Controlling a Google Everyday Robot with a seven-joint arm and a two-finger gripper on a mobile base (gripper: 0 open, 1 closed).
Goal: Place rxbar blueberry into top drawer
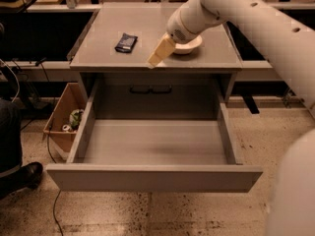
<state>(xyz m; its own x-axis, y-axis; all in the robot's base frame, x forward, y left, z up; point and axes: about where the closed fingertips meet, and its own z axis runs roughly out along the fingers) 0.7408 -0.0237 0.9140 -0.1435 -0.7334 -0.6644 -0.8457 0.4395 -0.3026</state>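
Note:
The rxbar blueberry (126, 42), a small dark navy bar, lies flat on the cabinet top at its left. My gripper (156, 55) hangs over the front part of the top, to the right of the bar and apart from it. It holds nothing that I can see. The top drawer (152, 178) is pulled fully open below. Its inside is bare.
A white round bowl (191, 45) sits on the cabinet top (147, 21), right behind the gripper's wrist. A grey panel with dark handles (150, 89) is at the back under the top. A cardboard box (63, 117) stands on the floor at the left. A person's leg and shoe (17, 173) are at the far left.

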